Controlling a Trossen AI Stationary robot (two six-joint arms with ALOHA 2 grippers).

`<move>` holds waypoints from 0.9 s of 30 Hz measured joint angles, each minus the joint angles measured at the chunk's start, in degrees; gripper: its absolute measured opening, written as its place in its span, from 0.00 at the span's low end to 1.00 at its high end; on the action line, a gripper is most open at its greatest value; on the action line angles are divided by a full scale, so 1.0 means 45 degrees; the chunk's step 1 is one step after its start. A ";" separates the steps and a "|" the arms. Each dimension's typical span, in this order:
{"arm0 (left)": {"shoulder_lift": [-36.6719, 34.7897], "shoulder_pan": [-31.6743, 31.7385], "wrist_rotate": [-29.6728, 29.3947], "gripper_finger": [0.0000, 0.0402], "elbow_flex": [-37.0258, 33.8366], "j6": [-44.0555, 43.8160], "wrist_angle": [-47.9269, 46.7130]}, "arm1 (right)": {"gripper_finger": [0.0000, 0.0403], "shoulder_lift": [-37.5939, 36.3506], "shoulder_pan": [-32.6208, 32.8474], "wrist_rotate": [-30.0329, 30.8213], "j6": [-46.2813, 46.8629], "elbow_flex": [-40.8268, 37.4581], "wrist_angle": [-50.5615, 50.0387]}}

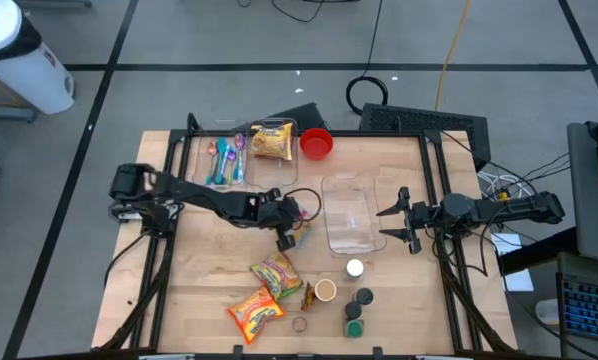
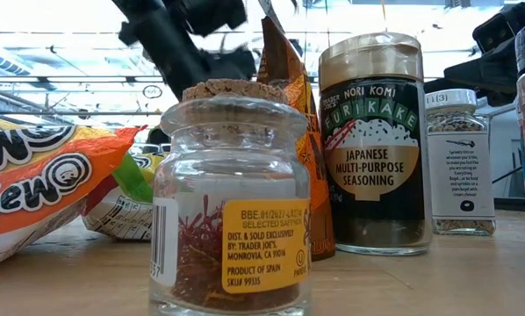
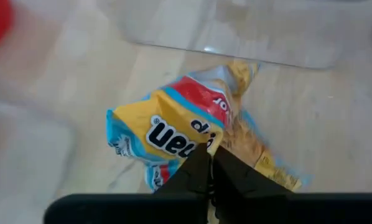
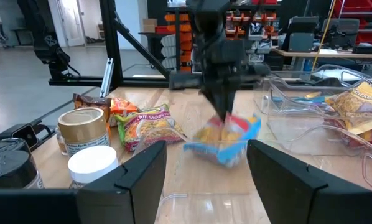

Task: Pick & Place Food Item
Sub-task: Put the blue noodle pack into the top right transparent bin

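Clearly the left gripper has its jaws pinched shut on the edge of a blue and yellow snack packet, which hangs below and ahead of the closed fingertips, its crumpled body spreading out to either side of them. Seen from above, that packet sits just under the jaws near the middle of the wooden table, close beside the near corner of the clear plastic tray and apart from it. The left arm reaches in low from its own side, stretched nearly flat across the table with the wrist tipped down over the packet. From the right wrist view the packet dangles beneath the left arm's fingers, straight ahead of and between the right arm's own spread jaws. The right gripper waits with jaws partly open at the right edge of the tray, its arm extended level from its side.
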 joint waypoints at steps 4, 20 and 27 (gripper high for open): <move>-0.1647 -0.0002 -0.0368 0.04 0.0000 0.0606 -0.1230 | 0.54 0.0000 -0.0002 -0.0003 0.0000 0.0000 0.0002; -0.6386 0.0992 -0.5036 0.01 0.0010 0.6307 -0.2112 | 0.54 0.0005 0.0001 -0.0002 0.0000 0.0000 0.0000; -0.6055 0.3095 -0.5190 0.02 0.0013 0.8278 -0.2427 | 0.54 0.0005 0.0000 0.0001 0.0000 0.0000 0.0000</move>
